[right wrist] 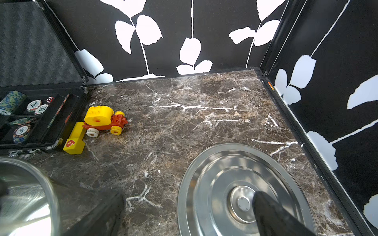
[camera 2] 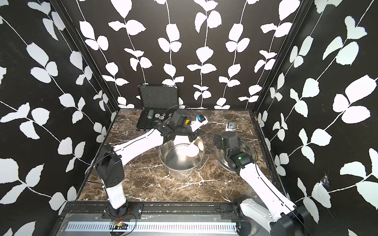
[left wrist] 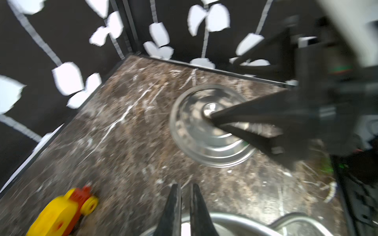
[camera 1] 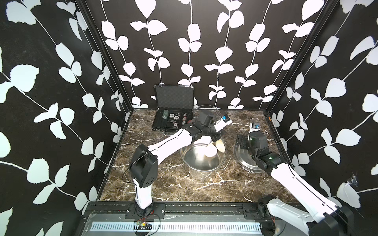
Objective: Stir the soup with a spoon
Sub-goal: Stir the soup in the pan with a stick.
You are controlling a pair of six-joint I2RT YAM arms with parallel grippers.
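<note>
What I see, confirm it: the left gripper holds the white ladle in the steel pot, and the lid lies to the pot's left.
Wrong side: the lid lies right of the steel pot, not left of it, as both top views show. The rest stands: the left gripper holds the white ladle in the pot.

Lab robot booth: leaf-print backdrop walls (camera 1: 184,51), marble tabletop (camera 1: 163,183), mounting rail (camera 1: 204,210)

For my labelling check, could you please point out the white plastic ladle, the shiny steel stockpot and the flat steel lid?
White plastic ladle (camera 1: 210,152): a top view, its bowl.
Shiny steel stockpot (camera 1: 194,162): a top view, bare inside.
Flat steel lid (right wrist: 243,203): right wrist view, centre knob.
</note>
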